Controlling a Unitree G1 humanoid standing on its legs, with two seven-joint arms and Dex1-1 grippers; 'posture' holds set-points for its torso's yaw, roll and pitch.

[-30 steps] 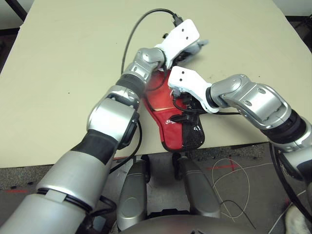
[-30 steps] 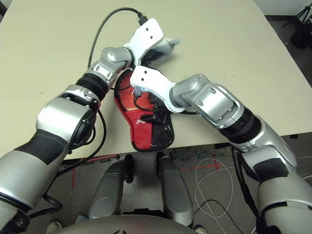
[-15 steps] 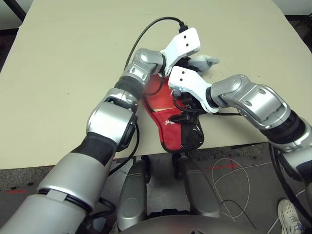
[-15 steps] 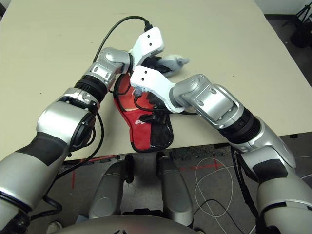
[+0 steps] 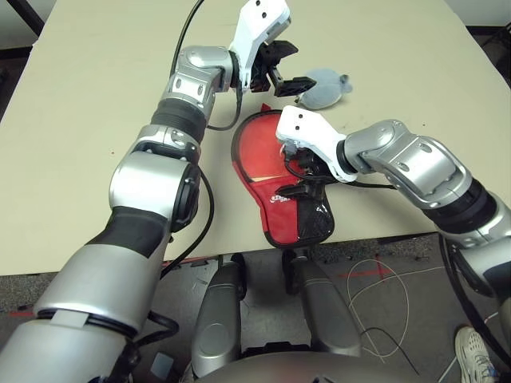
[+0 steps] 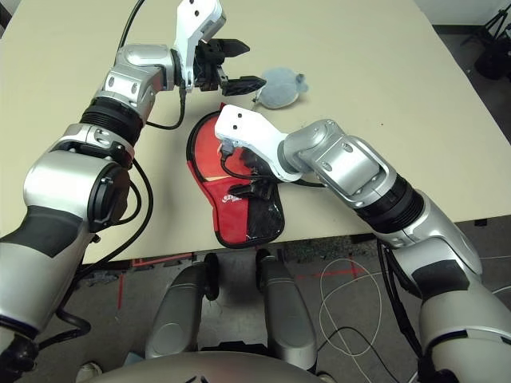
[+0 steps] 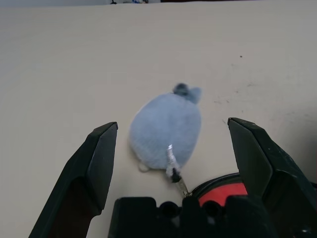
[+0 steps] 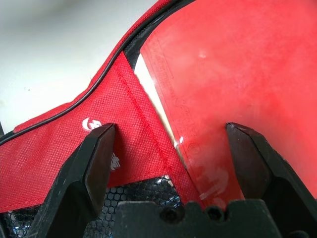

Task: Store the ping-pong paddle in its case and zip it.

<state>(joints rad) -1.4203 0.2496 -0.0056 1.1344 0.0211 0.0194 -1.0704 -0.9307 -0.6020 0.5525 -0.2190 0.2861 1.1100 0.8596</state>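
The red case lies flat near the table's front edge, its black mesh pocket toward me. My right gripper hovers open just over it, one finger above the logo fabric, the other above a glossy red surface that looks like the ping-pong paddle's face under clear film. A pale strip runs between them. My left gripper is raised beyond the case's round end, open with nothing in it. A grey-blue plush charm lies below it on the table, linked by a small zipper pull to the case's edge.
The beige table stretches wide to the left and far side. A black cable arcs from my left wrist. The case's narrow end sits close to the table's front edge. Cables lie on the floor below.
My left gripper has opened, let go of the plush charm and lifted away toward the far side. The charm now rests on the table. The right gripper and case stay put.
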